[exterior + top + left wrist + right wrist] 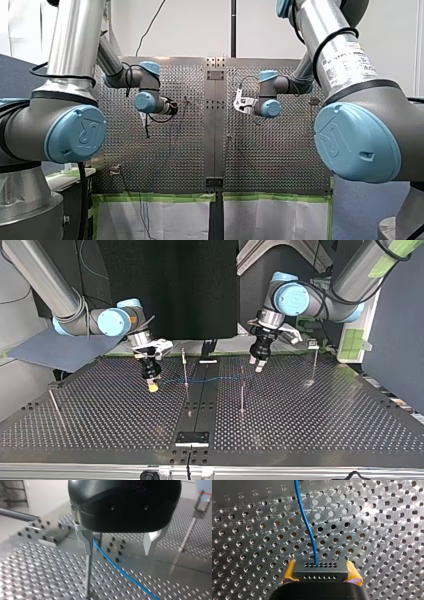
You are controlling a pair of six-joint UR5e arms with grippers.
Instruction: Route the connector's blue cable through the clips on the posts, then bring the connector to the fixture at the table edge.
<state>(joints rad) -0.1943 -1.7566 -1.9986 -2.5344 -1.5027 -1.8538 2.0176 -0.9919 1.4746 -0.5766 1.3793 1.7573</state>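
Clips (183, 351) on posts (185, 372) indistinct

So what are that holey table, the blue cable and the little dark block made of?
Perforated silver table: metal, probably aluminium, judging by bright glints around holes. Thin blue cable: smooth, likely plastic-sheathed; it bends softly. Small dark grey connector block: matte, looks like moulded plastic.

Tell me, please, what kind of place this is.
Probably a robotics laboratory or test cell: my left arm and my right arm reach over a perforated table set with thin posts, and my right gripper holds a connector on a blue cable.
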